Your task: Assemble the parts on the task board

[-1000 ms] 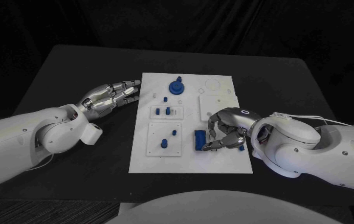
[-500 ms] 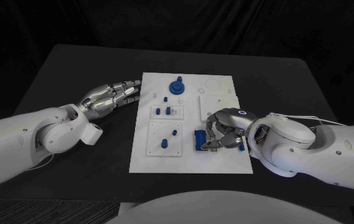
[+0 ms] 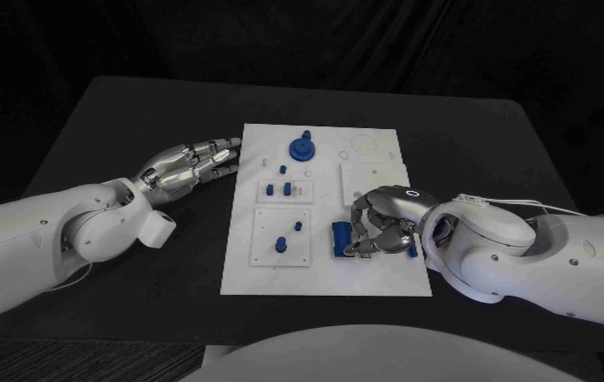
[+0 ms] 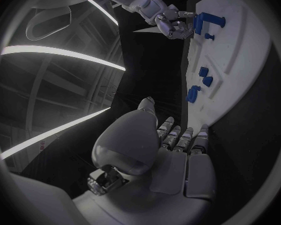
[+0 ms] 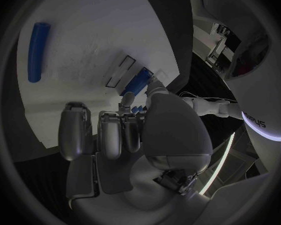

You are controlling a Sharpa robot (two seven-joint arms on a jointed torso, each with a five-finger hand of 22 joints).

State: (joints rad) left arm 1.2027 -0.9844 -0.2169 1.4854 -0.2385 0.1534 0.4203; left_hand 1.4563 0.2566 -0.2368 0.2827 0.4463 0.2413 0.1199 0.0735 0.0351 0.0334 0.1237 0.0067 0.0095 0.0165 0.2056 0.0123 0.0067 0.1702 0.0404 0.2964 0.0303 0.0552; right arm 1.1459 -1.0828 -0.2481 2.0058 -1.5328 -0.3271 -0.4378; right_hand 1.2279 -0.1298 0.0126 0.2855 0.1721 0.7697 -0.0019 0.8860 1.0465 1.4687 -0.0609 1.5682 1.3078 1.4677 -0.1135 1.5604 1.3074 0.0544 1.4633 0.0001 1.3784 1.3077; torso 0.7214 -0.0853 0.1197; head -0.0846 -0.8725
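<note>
Head view: white task board (image 3: 378,277) lying mid-table, right hand (image 3: 381,222) curled over a blue part (image 3: 339,238) near its right edge, grip being hidden, left hand (image 3: 188,167) being held empty, fingers extended, at the left edge; left wrist view: small blue pegs (image 4: 200,81) being shown standing; right wrist view: blue rod (image 5: 37,51) being shown lying flat.

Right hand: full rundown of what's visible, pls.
The right hand is silver and metallic-looking, on a white arm coming in from the right. It sits over the near right part of the white task board, fingers curled down beside a blue part lying flat there. The right wrist view shows fingertips bent toward the board near a small blue piece. Whether it actually grips anything cannot be told.
</note>
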